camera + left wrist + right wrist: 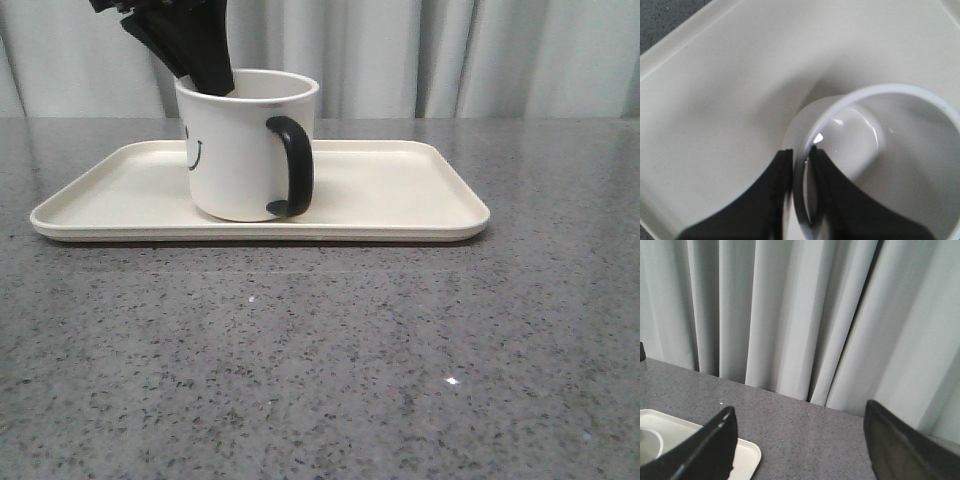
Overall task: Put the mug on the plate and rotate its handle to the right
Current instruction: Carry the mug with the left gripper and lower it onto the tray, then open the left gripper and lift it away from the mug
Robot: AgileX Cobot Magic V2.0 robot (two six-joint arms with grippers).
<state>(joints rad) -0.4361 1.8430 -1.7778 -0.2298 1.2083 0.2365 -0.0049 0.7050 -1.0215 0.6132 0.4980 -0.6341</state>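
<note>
Mug: white enamel-style mug [247, 145] stood upright on the plate, left of centre, smiley face turned toward the left side, only part of it showing from the front.
Plate: cream rectangular tray-type plate [400, 190] sat flat on the grey speckled table [330, 370]; mug well inside its rim, lots of bare plate to the right.
Handle: black loop handle [291, 166] pointed toward the front & a bit to the right, not fully out to the right side yet.
L gripper: left gripper [801, 155] was pinched narrow on the mug's wall, one finger inside the rim, one outside; wrist view showed the white rim running betw. the two black fingers [774, 200]. From the front it came down into the mug at the rear-left of the rim.
R gripper: right gripper [800, 440] hung up off to the side, fingers spread wide, nothing betw. them; it faced the grey curtain [790, 315] w/ only a corner of the plate in its view.
Done so far: placing looked finished, since the mug's base rested on the plate.
Left to do: my read, more turning so the handle ends square to the right, then let go & lift clear w/o tipping the mug.
</note>
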